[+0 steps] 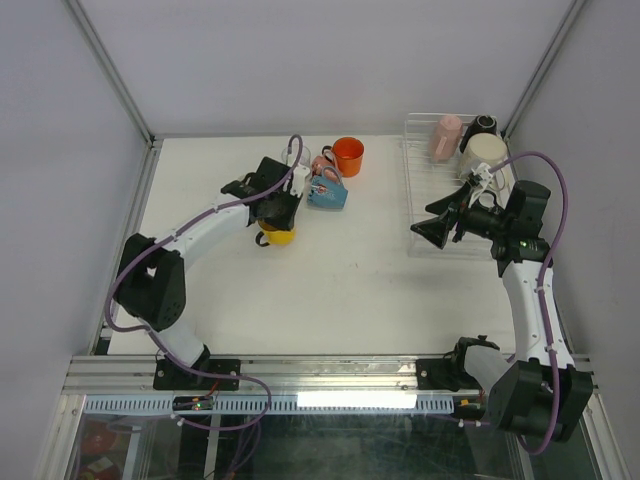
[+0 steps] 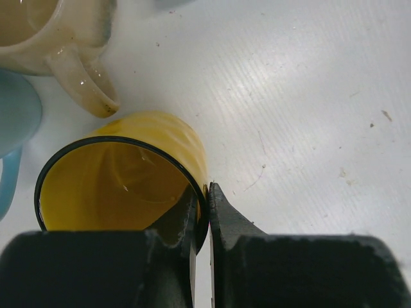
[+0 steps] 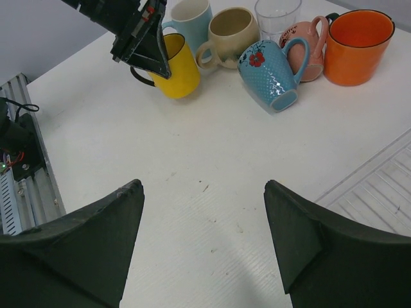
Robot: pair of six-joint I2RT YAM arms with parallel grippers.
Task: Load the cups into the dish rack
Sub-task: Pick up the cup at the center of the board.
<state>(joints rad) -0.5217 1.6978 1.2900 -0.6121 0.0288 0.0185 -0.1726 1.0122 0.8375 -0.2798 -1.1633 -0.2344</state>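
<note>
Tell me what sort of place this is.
Probably a robotics lab test cell: white table boxed in by blank grey panels, left arm and right arm bolted to an aluminium rail.

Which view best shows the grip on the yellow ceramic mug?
Left wrist: the left gripper pinches the rim of the yellow ceramic mug, one finger inside, one outside. Right wrist shows the mug small, partly behind the gripper; top external, only a sliver under the arm.

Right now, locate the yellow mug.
Top view, left of centre: the yellow mug, its rim pinched in the left arm's fingers, beside the beige mug.
</note>
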